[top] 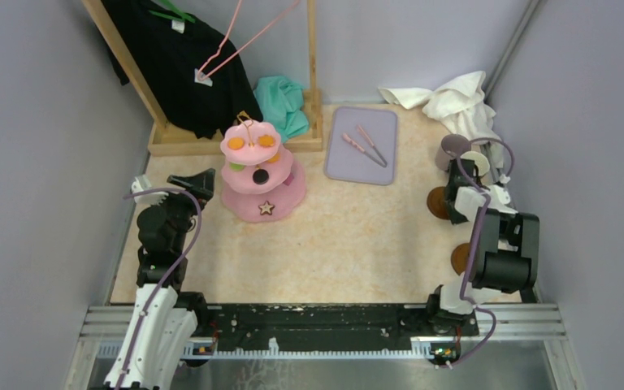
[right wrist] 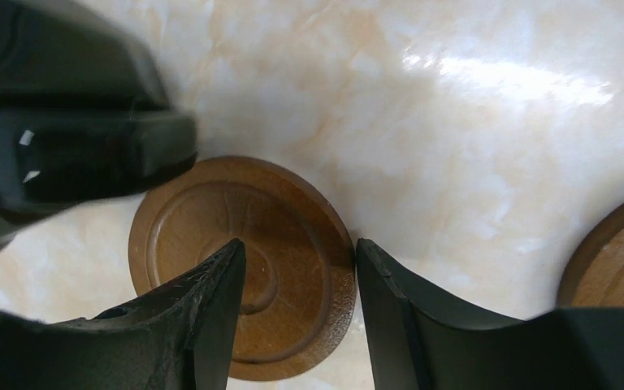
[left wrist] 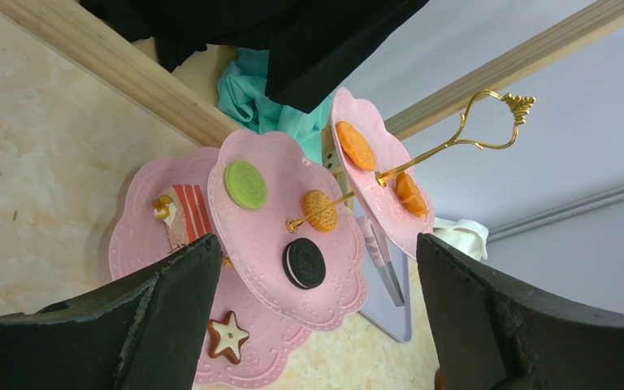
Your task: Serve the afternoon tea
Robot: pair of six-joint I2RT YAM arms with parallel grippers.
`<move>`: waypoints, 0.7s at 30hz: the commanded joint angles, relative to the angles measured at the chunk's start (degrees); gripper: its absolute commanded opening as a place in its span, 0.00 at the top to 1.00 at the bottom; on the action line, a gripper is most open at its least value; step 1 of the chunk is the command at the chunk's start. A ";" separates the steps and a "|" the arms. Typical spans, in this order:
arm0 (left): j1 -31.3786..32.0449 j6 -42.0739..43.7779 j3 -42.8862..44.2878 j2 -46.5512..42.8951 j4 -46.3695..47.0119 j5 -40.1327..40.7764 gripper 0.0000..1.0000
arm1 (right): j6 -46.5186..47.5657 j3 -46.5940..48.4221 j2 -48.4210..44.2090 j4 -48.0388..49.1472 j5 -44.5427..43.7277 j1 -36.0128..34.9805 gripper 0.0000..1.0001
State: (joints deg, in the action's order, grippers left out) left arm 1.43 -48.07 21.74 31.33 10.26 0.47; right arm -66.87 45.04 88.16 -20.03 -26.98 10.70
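R gripper (right wrist: 298, 248), jaws apart, right over a brown saucer (right wrist: 203, 215).

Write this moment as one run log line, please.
left gripper: jaws open, facing pink stand | right gripper: jaws open, straddling brown saucer rim | held: nothing

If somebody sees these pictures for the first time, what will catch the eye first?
The pink three-tier stand with its gold handle and toy sweets stands out most, at the far left of the table, in front of a wooden rack with a black garment. Next comes the right tool, open over a brown saucer near the table's right edge; a lilac tray holding pink tongs lies at the far middle.
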 commanded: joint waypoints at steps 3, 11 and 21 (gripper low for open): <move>0.32 -0.25 0.81 -0.78 0.81 0.70 0.06 | 1.39 -2.24 2.88 -0.78 4.23 -6.89 0.47; 0.26 -0.19 0.93 -0.97 0.73 1.11 0.06 | 0.87 -3.29 3.16 -0.41 4.47 -12.85 0.47; 0.34 -0.40 1.20 -0.71 0.90 1.28 0.06 | 4.14 -1.03 -1.20 -2.66 1.69 -15.94 0.46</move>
State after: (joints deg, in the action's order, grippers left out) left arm 1.52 -48.21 21.74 31.00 10.26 1.37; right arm -65.12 44.66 88.53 -16.82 -27.57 -2.39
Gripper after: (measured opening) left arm 0.943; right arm 0.533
